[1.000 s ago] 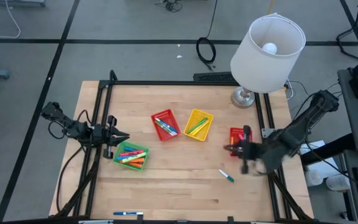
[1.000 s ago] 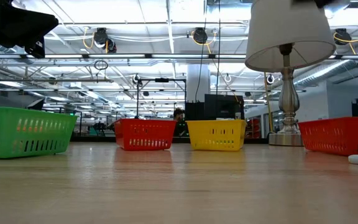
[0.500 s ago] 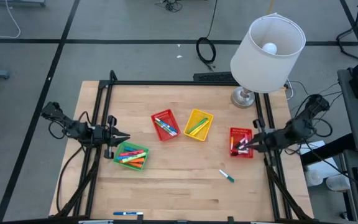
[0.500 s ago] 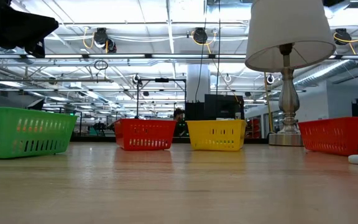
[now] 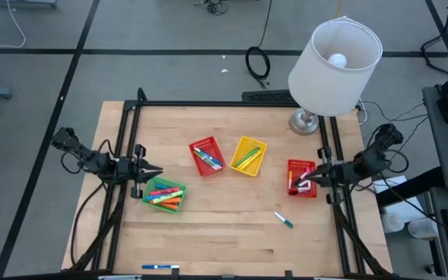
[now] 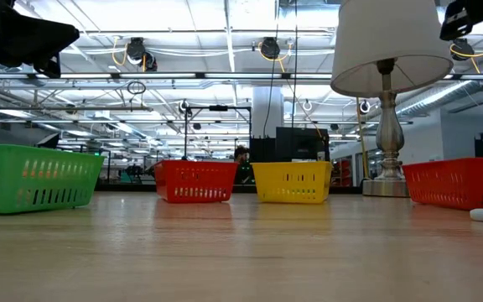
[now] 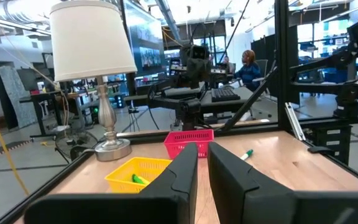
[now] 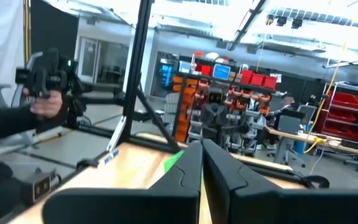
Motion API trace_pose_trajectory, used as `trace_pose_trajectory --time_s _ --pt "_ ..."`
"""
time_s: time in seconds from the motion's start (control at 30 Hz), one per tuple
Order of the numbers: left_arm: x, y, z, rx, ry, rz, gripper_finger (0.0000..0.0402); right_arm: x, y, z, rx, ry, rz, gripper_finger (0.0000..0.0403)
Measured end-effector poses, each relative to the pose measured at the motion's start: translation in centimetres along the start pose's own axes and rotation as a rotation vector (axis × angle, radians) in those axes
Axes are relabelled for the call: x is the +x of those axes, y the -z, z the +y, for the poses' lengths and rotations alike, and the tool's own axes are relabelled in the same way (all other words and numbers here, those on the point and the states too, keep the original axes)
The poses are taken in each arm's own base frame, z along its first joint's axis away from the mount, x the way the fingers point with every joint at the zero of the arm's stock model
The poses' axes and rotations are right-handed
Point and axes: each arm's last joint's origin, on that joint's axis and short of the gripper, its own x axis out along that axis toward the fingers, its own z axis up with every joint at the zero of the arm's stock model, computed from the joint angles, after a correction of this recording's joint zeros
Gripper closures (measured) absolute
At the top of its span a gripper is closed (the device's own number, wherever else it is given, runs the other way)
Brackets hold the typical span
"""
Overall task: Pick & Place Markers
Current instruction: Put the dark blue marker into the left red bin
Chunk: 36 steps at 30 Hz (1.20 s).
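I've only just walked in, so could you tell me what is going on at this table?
Two robot arms are sorting markers into small baskets. The right gripper, shut and empty, sits above the red basket at the table's right edge. The left gripper waits beside the green basket. A green-tipped marker and a blue marker lie loose.

- Wooden tabletop carries four mesh baskets: green, red, yellow, second red.
- White-shaded lamp stands at the far right corner.
- Coiled black cable lies on the floor.
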Motion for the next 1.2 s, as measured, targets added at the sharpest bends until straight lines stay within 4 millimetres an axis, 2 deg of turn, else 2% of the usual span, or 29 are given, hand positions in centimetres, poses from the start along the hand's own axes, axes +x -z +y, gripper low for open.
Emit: trace_pose_trajectory --time_s 0.27,0.57,0.87,0.97,1.07,1.2 --pt "0.0 0.1 0.0 -0.062 0.001 0.009 0.0355 0.3 2.8 1.0 -0.016 -0.001 0.0 0.0403" --pt "0.0 0.1 0.0 -0.062 0.001 0.007 0.0355 0.1 2.8 0.9 0.004 -0.001 -0.03 0.0403" --pt "0.0 0.1 -0.1 -0.225 0.022 0.015 0.0355 0.1 2.9 0.9 -0.021 -0.002 -0.027 0.0403" --pt "0.1 0.0 -0.4 -0.217 0.112 0.078 0.0372 0.1 2.9 0.9 -0.026 -0.002 -0.027 0.0403" --pt "0.7 -1.6 -0.6 -0.348 0.162 0.123 0.0395 0.1 2.9 0.9 -0.026 -0.002 -0.027 0.0403" --pt "2.3 -2.9 -2.1 -0.357 0.233 0.33 0.0398 0.1 2.9 0.9 -0.026 -0.001 -0.026 0.0403"
